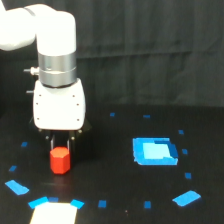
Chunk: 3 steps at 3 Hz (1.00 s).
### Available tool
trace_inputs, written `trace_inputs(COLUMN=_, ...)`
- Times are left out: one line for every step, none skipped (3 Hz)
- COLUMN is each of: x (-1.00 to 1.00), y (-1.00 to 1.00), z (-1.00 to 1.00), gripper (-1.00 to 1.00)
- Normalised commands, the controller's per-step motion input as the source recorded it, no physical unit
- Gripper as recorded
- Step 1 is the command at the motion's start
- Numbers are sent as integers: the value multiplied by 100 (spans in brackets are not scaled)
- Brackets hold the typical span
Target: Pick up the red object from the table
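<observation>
The red object is a small red-orange block standing upright on the black table, at the exterior view's left. My gripper, under its white body, is directly above the block. Its two dark fingers reach down on either side of the block's top and sit against it, so the gripper is shut on the block. The block's base is at the table surface; I cannot tell whether it still touches. The fingers are dark against the dark table and hard to make out.
A larger blue square patch lies on the table to the exterior view's right of the block. Small blue tape marks dot the surface. A pale patch sits at the front edge. A black curtain hangs behind.
</observation>
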Motion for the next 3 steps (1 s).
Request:
trace_inputs(x=-36, y=-38, z=-18, gripper=92)
trace_inputs(x=-24, y=-25, z=-17, gripper=34)
trace_inputs(x=21, y=16, z=0, gripper=-93)
